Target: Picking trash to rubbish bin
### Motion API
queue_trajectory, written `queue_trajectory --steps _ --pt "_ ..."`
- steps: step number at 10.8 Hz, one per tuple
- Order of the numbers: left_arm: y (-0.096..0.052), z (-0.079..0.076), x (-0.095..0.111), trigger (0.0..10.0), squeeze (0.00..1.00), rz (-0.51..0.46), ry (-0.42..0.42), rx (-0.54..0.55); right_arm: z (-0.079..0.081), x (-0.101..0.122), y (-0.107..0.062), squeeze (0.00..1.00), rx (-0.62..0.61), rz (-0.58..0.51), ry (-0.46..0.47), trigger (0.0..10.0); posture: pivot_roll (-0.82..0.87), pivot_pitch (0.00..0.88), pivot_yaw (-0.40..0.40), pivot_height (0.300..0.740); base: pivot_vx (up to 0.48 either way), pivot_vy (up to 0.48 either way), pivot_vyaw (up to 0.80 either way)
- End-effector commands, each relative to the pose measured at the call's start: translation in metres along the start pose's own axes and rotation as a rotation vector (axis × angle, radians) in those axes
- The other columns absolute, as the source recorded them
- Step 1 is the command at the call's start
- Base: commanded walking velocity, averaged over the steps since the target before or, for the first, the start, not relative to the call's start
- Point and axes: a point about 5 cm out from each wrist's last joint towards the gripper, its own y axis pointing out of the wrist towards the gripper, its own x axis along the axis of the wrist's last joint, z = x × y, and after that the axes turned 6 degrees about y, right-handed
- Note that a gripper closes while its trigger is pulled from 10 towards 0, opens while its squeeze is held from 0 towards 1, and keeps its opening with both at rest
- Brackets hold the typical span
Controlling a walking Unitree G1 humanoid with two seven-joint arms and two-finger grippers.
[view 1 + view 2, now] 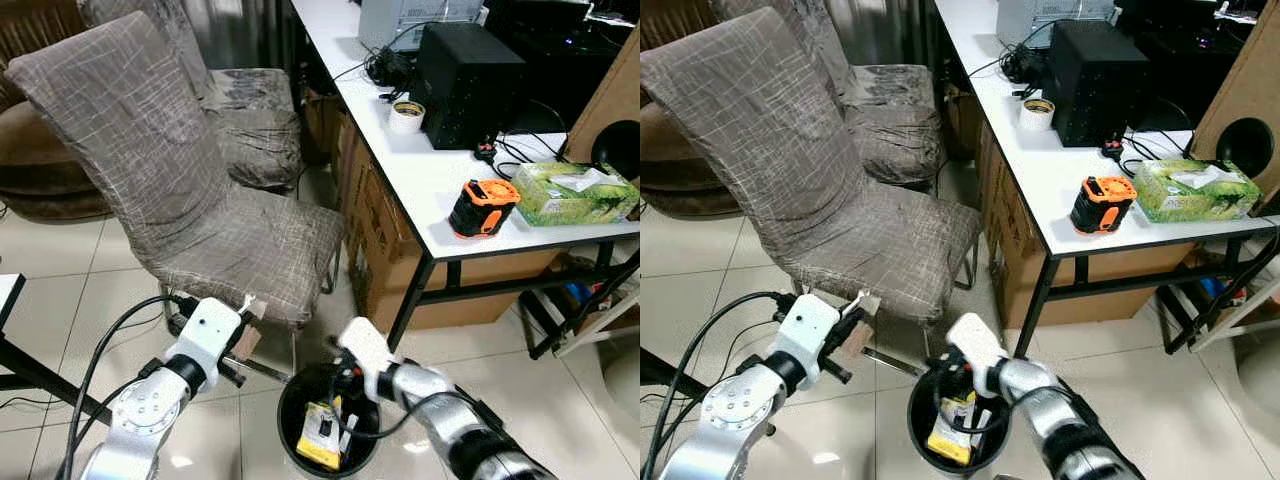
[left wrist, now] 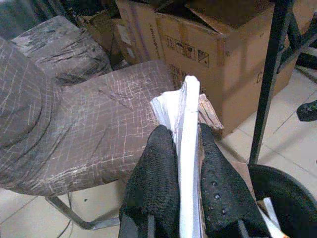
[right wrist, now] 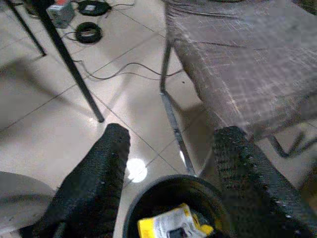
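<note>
Nearest the robot, a black rubbish bin [image 1: 328, 425] stands on the tiled floor [image 1: 60, 300], and a yellow packet [image 1: 322, 437] lies inside it with some white scraps. The right gripper [image 3: 171, 163] hangs just above the bin's rim with its fingers [image 3: 99, 171] spread wide and nothing between them. To the robot's left, the left gripper [image 2: 187, 163] is raised beside the bin, at the front edge of a chair seat, its fingers [image 2: 158, 173] pinched tight on a flat white wad of paper trash [image 2: 185, 114] that sticks up past the tips (a torn brownish scrap seems to be pressed against it, though the wrist view is too soft to be sure). Behind both arms stands a chair with a grey crosshatched cover [image 1: 170, 180], and a second like it [image 1: 245, 110] sits farther back. To the right runs a white desk [image 1: 420, 170] carrying an orange and black tool [image 1: 483, 208], a green tissue box [image 1: 575, 192], a roll of tape [image 1: 406, 116] and a black box [image 1: 470, 80], with cardboard cartons [image 1: 385, 250] stacked beneath.
</note>
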Motion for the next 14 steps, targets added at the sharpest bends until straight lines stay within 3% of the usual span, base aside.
queue_trajectory --steps 1,2,3,4,6,8,9,11,14 --pt "0.005 -0.004 -0.002 10.0 0.00 0.003 -0.047 -0.002 -0.011 0.006 -0.006 1.00 -0.096 -0.042 0.006 10.0 -0.08 0.018 -0.037 0.740 0.000 0.000 0.00" --pt "0.011 -0.008 -0.006 10.0 0.00 0.009 -0.124 0.033 -0.018 0.007 -0.015 0.07 -0.187 -0.077 0.044 10.0 -0.09 0.015 -0.038 0.740 0.000 0.000 0.00" --pt "0.017 -0.016 -0.012 10.0 0.00 0.004 -0.244 0.070 -0.018 -0.001 -0.032 0.00 -0.284 -0.083 0.085 10.0 -0.11 0.010 -0.044 0.740 0.000 0.000 0.00" --pt "0.022 -0.025 -0.022 10.0 0.00 0.027 -0.297 0.062 -0.012 -0.008 -0.045 0.00 -0.324 -0.072 0.102 10.0 -0.12 0.012 -0.046 0.740 0.000 0.000 0.00" --pt "0.042 -0.063 -0.041 10.0 0.00 0.111 -0.183 -0.186 0.010 -0.016 -0.079 0.00 -0.330 -0.064 0.105 10.0 -0.17 0.032 -0.032 0.740 0.000 0.000 0.00" --pt "0.067 -0.079 -0.026 10.0 0.00 0.078 -0.185 -0.276 0.027 -0.011 -0.101 0.00 -0.258 -0.052 0.116 10.0 -0.21 0.046 -0.009 0.740 0.000 0.000 0.00" --pt "0.075 -0.083 -0.017 10.0 0.00 0.048 -0.171 -0.296 0.026 -0.009 -0.107 0.00 -0.310 -0.054 0.104 10.0 -0.24 0.054 0.009 0.740 0.000 0.000 0.00" --pt "0.079 -0.076 -0.017 10.0 0.00 0.002 -0.174 -0.238 0.026 -0.007 -0.112 0.00 -0.421 -0.028 0.129 10.0 -0.24 0.070 0.016 0.740 0.000 0.000 0.00" --pt "0.063 -0.066 -0.033 10.0 0.00 0.008 -0.157 -0.170 0.026 -0.008 -0.102 0.00 -0.469 0.003 0.151 10.0 -0.20 0.094 0.000 0.740 0.000 0.000 0.00"
